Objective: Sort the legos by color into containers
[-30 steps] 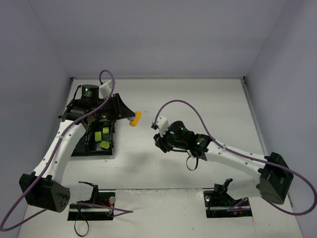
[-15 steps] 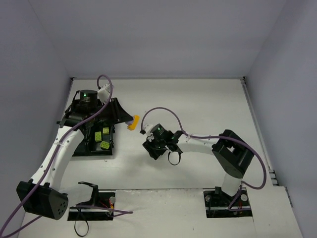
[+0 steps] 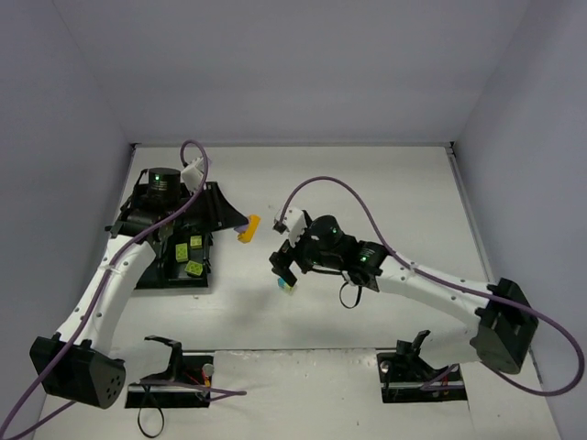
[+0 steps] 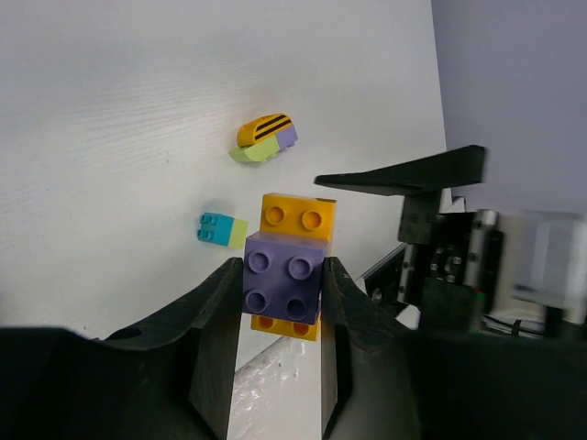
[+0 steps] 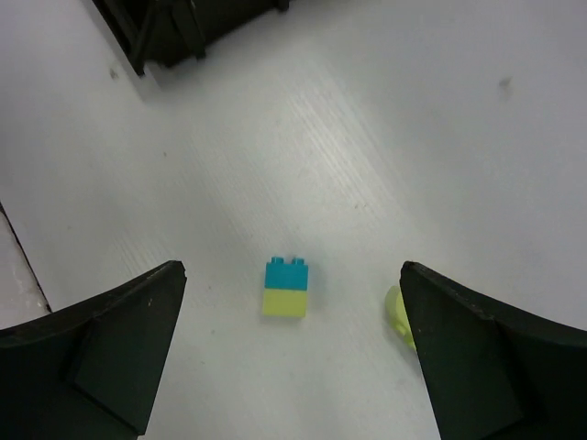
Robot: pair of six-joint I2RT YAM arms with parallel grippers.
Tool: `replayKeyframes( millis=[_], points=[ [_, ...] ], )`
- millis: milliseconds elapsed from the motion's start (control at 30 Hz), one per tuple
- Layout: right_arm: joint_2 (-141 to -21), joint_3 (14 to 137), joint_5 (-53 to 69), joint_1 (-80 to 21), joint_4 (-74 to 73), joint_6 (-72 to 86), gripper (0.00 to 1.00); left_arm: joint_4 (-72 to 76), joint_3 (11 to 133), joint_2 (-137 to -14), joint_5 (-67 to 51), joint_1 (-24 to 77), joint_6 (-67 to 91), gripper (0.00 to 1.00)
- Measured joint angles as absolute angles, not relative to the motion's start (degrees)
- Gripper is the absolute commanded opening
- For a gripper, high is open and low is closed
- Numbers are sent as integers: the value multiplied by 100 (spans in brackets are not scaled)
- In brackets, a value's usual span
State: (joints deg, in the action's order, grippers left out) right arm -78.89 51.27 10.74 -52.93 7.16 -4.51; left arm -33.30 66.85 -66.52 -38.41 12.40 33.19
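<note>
At the far left of the surface [image 3: 367,183] sits the black tray [image 3: 171,280]. The left arm crosses much of it. Three lime bricks [image 3: 194,268] lie in its compartment nearest the arm bases on the right-hand side; what the other compartments hold cannot be made out.

Just right of the tray, the left pincer [image 4: 282,275] is clenched on a small stack. Its fingers [image 4: 216,321] press the two sides of a purple brick [image 4: 282,282], with an orange brick [image 4: 296,214] fixed above it in the wrist view and another orange edge showing below. In the overhead view this stack [image 3: 248,227] hangs past the tray's right edge, above bare surface.

Further right, a two-colour brick [image 5: 285,289], teal joined to lime, lies on the surface well apart from the tray. Near it in the left wrist view rests a curved piece [image 4: 263,140] in orange with dark stripes, lime and purple.

The right pincer [image 5: 292,271] hangs over the teal-and-lime brick, released, jaws spread wide with nothing between them. A sliver of lime [image 5: 395,315] peeks out beside its right finger [image 5: 495,367]. From overhead, that brick [image 3: 287,284] shows just at the pincer's near side.
</note>
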Motion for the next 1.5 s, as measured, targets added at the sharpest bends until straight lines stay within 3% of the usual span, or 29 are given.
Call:
replayKeyframes(
  millis=[167,533,1167,1500],
  points=[
    [-7282,5271,1081,-5293,794,-668,100,-3186,6685,-6652,-4007,1420,3529,0],
    [-7301,5808,1100,-5293,711,-1066,100,-2930,6685,-6772,-3970,2206,3819,0],
    [-7397,5948,1295,-5293,626,-1052,100,-2491,6683,-6895,-3653,2394,4130,0],
    [-7513,5948,1157,-5293,674,-989,85,-2451,6685,-6928,-3632,2405,4182,0]
  ],
)
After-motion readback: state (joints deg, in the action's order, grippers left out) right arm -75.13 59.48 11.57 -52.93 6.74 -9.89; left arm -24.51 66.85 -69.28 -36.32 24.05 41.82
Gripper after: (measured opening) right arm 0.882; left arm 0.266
